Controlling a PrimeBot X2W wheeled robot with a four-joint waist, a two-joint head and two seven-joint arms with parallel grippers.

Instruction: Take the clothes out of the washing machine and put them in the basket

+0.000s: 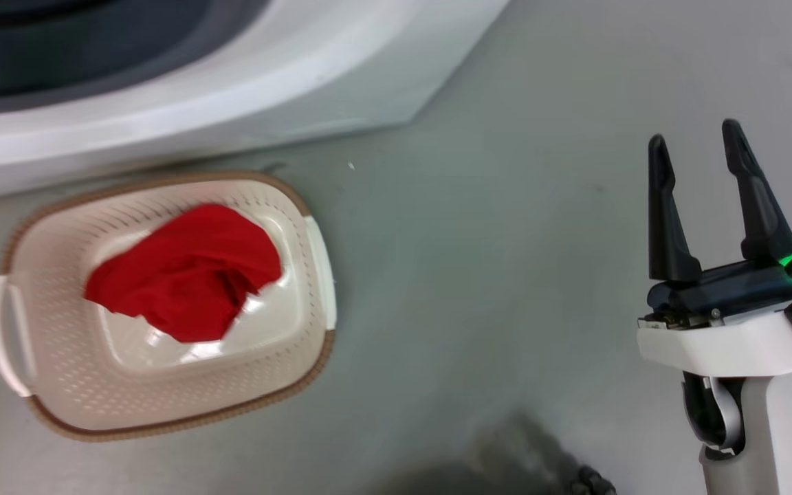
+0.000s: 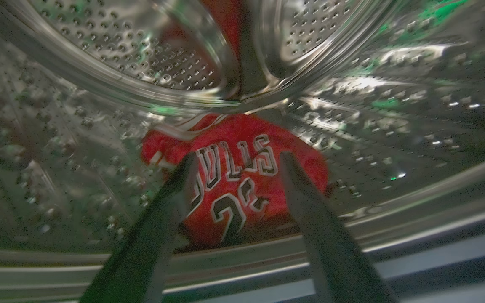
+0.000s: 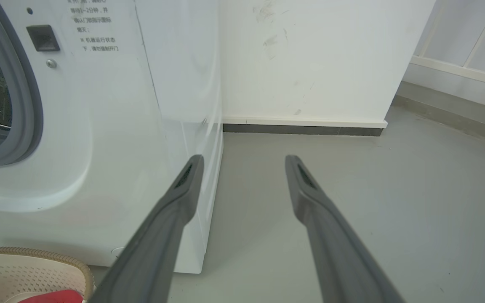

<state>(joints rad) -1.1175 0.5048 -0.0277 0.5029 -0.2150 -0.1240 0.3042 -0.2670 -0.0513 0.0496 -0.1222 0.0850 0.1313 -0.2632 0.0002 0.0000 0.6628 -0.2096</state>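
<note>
Inside the washing machine (image 2: 99,54), the left end effector (image 2: 238,155) is spread, framing the jersey (image 2: 234,185), apparently lined up to close on it. The right end effector (image 1: 694,130), also spread, idles over the floor (image 1: 506,275); one plain red garment (image 1: 190,271) lies in the basket (image 1: 162,423).

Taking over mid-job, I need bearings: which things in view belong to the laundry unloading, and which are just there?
Job:
jersey in the drum, ahead of the open left gripper
red garment in the basket
washing machine
open right gripper, empty

Just there:
floor
wall
skirting board
</note>
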